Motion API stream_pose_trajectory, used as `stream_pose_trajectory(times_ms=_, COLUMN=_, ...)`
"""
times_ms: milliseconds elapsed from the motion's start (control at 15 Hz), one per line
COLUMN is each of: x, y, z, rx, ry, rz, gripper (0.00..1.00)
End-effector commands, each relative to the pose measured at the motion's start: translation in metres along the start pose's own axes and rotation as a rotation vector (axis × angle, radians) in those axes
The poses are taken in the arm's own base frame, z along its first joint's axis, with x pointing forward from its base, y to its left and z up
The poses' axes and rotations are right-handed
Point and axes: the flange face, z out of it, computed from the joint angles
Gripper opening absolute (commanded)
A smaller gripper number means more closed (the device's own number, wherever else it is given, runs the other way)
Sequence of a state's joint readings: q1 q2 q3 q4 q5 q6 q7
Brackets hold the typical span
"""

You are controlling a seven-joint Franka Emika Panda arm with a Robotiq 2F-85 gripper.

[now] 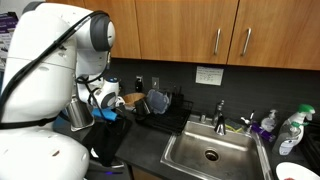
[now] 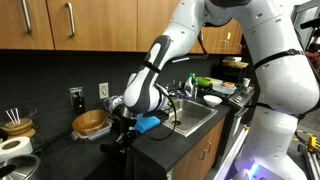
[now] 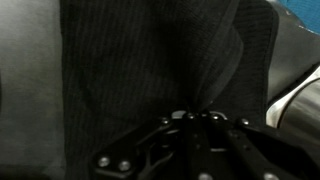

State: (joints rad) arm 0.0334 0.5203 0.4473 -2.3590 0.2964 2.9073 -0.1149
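Pincer (image 3: 196,118) clenched on a fold of dark cloth (image 3: 140,60) on the table (image 1: 150,152) beside the sink (image 1: 185,150). The grasp looks made; lifting calls for a steady pinch.

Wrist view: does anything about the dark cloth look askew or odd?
Yes. The dark cloth is puckered into folds where the shut gripper pinches it, not lying flat. No spill or damage shows.

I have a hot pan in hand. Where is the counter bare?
Bare counter lies between the dark cloth and the sink, toward the front edge. It is crowded behind, at the dish rack and wooden bowl, and past the sink, where bottles stand.
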Motion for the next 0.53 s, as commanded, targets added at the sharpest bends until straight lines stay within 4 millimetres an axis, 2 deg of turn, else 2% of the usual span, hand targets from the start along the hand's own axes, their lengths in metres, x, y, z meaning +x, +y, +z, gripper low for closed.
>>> stream_pose_trajectory(times_ms=0, x=-0.019, y=-0.006, z=-0.023, rx=-0.015, ry=0.055, rz=-0.025, gripper=0.01)
stream_pose_trajectory(times_ms=200, x=-0.024, y=-0.003, z=-0.029, rx=-0.015, ry=0.078, rz=-0.019, gripper=0.01)
stream_pose_trajectory(times_ms=467, x=-0.028, y=0.011, z=-0.036, rx=-0.007, ry=0.111, rz=0.016, gripper=0.01)
